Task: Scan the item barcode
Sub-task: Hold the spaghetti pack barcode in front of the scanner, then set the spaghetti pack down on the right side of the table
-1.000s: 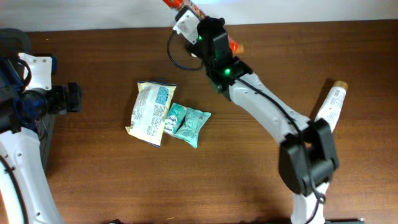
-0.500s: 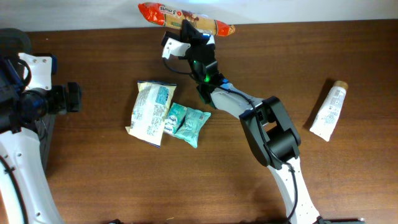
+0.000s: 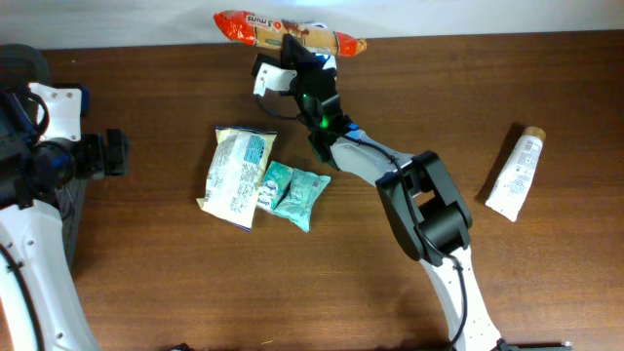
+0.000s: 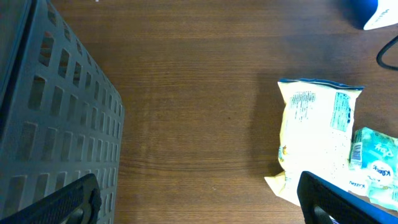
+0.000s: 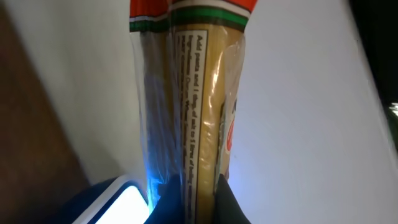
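While the right tool [image 3: 300,47] clamps the spaghetti packet [image 3: 244,21] mid-length, crosswise in its grip, left tool [image 4: 199,205] released

**A:** What goes out of frame in the right wrist view?

**B:** The long packet [image 5: 193,93] runs past the top and bottom edges, and its small print is partly readable. At lower left, the bottom edge crops a blue-and-white device [image 5: 121,202].

**A:** And the left wrist view?

**B:** The grey crate [image 4: 56,124] leaves by the left edge, and the right edge cuts the teal pouch [image 4: 376,155]. Of the left gripper [image 4: 202,205], only the finger ends show, at the bottom edge.
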{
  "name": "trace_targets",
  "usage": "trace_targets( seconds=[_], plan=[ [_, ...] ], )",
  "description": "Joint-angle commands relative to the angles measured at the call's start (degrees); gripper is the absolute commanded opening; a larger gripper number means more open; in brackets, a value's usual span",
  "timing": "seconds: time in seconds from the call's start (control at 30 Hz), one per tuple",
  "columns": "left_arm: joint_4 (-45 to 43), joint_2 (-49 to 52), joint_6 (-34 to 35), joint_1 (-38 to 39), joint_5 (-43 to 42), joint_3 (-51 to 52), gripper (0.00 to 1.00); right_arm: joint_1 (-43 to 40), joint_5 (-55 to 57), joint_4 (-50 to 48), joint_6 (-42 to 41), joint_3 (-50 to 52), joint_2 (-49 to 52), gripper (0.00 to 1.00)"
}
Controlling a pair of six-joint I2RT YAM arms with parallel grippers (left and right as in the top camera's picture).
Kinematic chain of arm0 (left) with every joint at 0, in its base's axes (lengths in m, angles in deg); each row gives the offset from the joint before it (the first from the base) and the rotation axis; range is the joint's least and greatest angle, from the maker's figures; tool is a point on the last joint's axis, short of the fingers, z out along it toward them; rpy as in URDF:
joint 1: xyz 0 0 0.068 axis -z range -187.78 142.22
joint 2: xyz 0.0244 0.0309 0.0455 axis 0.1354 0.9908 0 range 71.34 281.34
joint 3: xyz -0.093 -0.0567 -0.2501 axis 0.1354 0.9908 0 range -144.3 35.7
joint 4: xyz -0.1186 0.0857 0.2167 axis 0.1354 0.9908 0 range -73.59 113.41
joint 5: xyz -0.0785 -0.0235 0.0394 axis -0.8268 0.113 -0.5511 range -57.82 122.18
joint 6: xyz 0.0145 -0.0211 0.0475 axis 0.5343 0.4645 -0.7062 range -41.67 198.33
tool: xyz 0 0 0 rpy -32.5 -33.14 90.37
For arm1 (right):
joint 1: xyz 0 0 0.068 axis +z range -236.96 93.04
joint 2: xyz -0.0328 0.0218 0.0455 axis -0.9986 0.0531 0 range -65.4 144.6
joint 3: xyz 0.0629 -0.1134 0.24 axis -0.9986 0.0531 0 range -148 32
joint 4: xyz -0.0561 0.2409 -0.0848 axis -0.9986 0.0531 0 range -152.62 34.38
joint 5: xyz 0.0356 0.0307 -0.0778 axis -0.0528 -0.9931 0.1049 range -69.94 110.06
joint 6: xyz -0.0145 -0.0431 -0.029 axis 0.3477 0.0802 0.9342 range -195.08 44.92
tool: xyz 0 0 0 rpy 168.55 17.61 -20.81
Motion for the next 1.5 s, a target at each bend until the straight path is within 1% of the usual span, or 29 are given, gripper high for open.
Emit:
trace_targets(
  seconds=[0.0, 0.03, 0.07, 0.13, 0.17, 0.23, 0.27, 0.3, 0.33, 0.37, 0.4, 0.43, 0.47, 0.57, 0.67, 0.73, 0.8, 0.9, 1.03, 1.13, 1.17, 1.2, 1.23, 1.27, 1.33, 1.43, 1.47],
  plan=[
    [-0.13, -0.04, -0.87, -0.15, -0.98, -0.61, 0.99, -0.26, 1.64, 6.6, -3.13, -2.03, -11.54, 0.04],
    [-0.13, -0.04, -0.87, -0.15, -0.96, -0.61, 0.99, -0.28, 2.47, 11.32, -5.73, -2.03, -14.05, 0.04],
    [-0.13, -0.04, -0.87, -0.15, -0.98, -0.61, 0.99, -0.28, 2.95, 18.08, -9.27, -2.03, -17.44, 0.04],
    [-0.13, -0.04, -0.87, -0.15, -0.98, -0.61, 0.99, -0.28, 2.89, 27.58, -15.93, -2.03, -22.05, 0.04],
    [-0.15, -0.04, -0.87, -0.15, -0.98, -0.61, 0.99, -0.35, 1.84, 37.9, -24.59, -2.03, -26.97, 0.04],
    [-0.13, -0.04, -0.87, -0.15, -0.98, -0.61, 0.99, -0.76, -1.88, 48.96, -34.36, -2.03, -31.65, 0.04],
    [-0.13, -0.04, -0.87, -0.15, -0.98, -0.61, 0.99, -1.46, -5.51, 57.18, -42.21, -2.03, -35.1, 0.04],
    [-0.13, -0.04, -0.87, -0.15, -0.98, -0.61, 0.99, -1.92, -6.69, 61.55, -47.67, -2.03, -36.74, 0.04],
    [-0.13, -0.04, -0.87, -0.15, -0.98, -0.61, 0.99, -2.91, -6.73, 69.79, -57.57, -2.03, -39.3, 0.04],
    [-0.13, -0.04, -0.87, -0.15, -0.98, -0.61, 0.99, -4.04, -6.75, 76.46, -63.6, -2.03, -40.94, 0.04],
    [-0.13, -0.04, -0.87, -0.15, -0.98, -0.61, 0.99, -5.16, -6.75, 81.68, -66.82, -2.03, -41.86, 0.04],
    [-0.13, -0.04, -0.87, -0.15, -0.98, -0.61, 0.99, -7.61, -6.8, 90.4, -71.8, -2.03, -42.47, 0.04],
    [-0.13, -0.04, -0.87, -0.15, -0.98, -0.61, 0.99, -9.62, -6.75, 96.24, -75.32, -2.03, -42.29, 0.04],
    [-0.13, -0.04, -0.87, -0.15, -0.98, -0.61, 0.99, -15.19, -6.78, 106.38, -78.49, -1.53, -41.11, 0.04],
    [-0.13, -0.04, -0.87, -0.15, -0.96, -0.61, 0.99, -21.53, -6.73, 108.45, -78.51, 1.14, -39.8, 0.04],
    [-0.13, -0.04, -0.87, -0.15, -0.98, -0.61, 0.99, -27.19, -4.33, 108.26, -81.31, 4.66, -37.16, 0.04],
    [-0.13, -0.04, -0.87, -0.15, -0.98, -0.61, 0.99, -29.53, -0.59, 107.89, -83.87, 5.79, -35.04, 0.04],
    [-0.13, -0.04, -0.87, -0.15, -0.98, -0.61, 0.99, -33.73, -0.09, 106.53, -83.52, 5.97, -29.66, 0.04],
    [-0.13, -0.04, -0.87, -0.15, -0.98, -0.61, 0.99, -37.24, -0.35, 101.85, -77.2, 5.97, -25.62, 0.04],
    [-0.13, -0.04, -0.87, -0.15, -0.96, -0.61, 0.99, -39.01, -9.79, 97.18, -66.03, 5.97, -25.38, 0.05],
    [-0.13, -0.04, -0.87, -0.15, -0.98, -0.61, 0.99, -39.39, -10.64, 96.19, -65.55, 5.95, -25.4, 0.07],
    [-0.13, -0.04, -0.87, -0.15, -0.98, -0.61, 0.99, -39.74, -9.49, 95.82, -65.99, 5.95, -25.38, 0.13],
    [-0.13, -0.04, -0.87, -0.15, -0.96, -0.61, 0.99, -40.24, -5.84, 95.58, -69.92, 5.9, -25.4, 0.41],
    [-0.13, -0.04, -0.87, -0.15, -0.98, -0.61, 0.99, -40.96, -4.57, 95.84, -72.74, 5.27, -25.4, 0.6],
    [-0.13, -0.04, -0.87, -0.15, -0.98, -0.61, 0.99, -41.72, -6.38, 98.84, -73.75, 1.84, -25.53, 0.72],
    [-0.13, -0.04, -0.87, -0.15, -0.98, -0.61, 0.99, -41.13, -10.95, 105.46, -73.7, -6.08, -26.08, 0.72],
    [-0.13, -0.04, -0.87, -0.15, -0.98, -0.61, 0.99, -40.24, -14.78, 108.65, -73.7, -9.73, -26.08, 0.72]
  ],
)
